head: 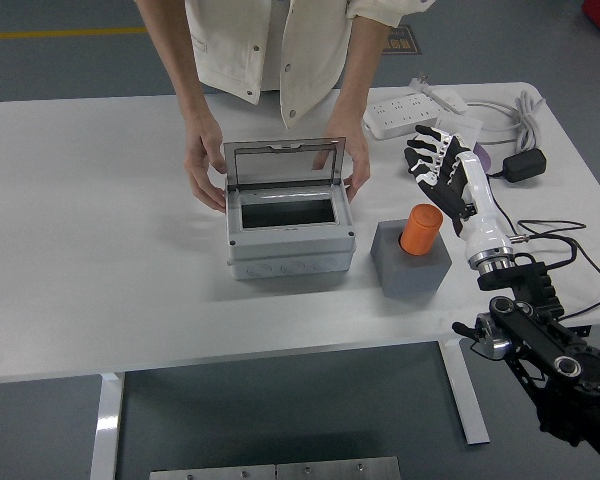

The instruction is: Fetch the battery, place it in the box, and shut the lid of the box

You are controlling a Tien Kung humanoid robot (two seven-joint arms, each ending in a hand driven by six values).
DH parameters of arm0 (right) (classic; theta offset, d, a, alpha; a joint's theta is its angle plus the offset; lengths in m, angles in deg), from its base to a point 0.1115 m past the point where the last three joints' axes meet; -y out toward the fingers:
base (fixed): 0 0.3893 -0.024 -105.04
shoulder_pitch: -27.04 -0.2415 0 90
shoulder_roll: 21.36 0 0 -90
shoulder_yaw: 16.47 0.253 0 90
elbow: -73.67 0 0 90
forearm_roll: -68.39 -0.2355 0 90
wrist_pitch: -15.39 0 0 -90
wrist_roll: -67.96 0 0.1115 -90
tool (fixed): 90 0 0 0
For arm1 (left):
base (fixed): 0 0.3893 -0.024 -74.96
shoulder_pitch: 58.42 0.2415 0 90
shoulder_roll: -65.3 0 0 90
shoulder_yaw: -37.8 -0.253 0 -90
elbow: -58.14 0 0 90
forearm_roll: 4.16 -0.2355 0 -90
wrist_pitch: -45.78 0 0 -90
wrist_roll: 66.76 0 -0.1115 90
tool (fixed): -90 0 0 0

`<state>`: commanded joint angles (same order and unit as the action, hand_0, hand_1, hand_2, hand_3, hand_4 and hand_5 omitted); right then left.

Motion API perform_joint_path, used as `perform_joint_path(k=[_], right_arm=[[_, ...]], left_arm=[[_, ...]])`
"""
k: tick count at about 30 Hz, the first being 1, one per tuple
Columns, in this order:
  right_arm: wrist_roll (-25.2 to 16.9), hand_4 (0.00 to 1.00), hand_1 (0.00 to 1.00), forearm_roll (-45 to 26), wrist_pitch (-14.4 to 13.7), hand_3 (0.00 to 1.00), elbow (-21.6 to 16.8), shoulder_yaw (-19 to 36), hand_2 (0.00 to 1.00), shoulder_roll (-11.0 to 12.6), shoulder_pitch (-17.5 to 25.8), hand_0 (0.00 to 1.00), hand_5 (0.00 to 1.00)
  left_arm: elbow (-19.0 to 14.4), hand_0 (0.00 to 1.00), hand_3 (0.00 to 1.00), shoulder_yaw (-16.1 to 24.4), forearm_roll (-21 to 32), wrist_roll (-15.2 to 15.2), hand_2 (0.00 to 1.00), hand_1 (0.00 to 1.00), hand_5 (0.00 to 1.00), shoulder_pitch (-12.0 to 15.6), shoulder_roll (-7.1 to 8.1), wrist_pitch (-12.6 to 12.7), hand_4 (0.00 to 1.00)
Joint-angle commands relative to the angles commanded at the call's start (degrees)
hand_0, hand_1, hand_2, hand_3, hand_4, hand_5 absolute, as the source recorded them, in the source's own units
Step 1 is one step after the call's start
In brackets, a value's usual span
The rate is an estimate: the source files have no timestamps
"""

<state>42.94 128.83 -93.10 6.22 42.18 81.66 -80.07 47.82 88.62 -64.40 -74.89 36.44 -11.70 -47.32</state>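
Note:
An orange cylindrical battery (420, 229) stands upright in a grey block holder (411, 259) to the right of the box. The grey box (290, 235) sits mid-table with its clear lid (283, 164) raised at the back; its inside looks empty. My right hand (435, 160) is just right of and behind the battery, fingers spread, holding nothing. A person at the far side holds the box with one hand (204, 170) on its left and the other hand (352, 165) on its right. My left arm is out of view.
A white power strip (408, 115) lies at the back right with a white cable and a black adapter (525, 165). Black cables trail by my right forearm (483, 222) near the table's right edge.

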Motion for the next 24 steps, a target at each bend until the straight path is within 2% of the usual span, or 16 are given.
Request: perform_joint_path(k=[14, 24], right_arm=[[0.1, 0.805, 0.63, -0.1, 0.2, 0.774, 0.5, -2.2, 0.694, 1.0, 2.1, 0.586, 0.464], [0.1, 0.829, 0.628, -0.2, 0.4, 0.77, 1.1, -2.9, 0.688, 1.2, 3.2, 0.583, 0.439]], left_arm=[[0.0, 0.658, 0.561, 5.2, -4.7, -0.7, 0.627, 0.74, 0.325, 1.3, -0.49, -0.3, 0.753], [0.0, 0.656, 0.56, 5.8, -5.5, -0.4, 0.627, 0.741, 0.315, 1.5, -0.73, -0.3, 0.759]])
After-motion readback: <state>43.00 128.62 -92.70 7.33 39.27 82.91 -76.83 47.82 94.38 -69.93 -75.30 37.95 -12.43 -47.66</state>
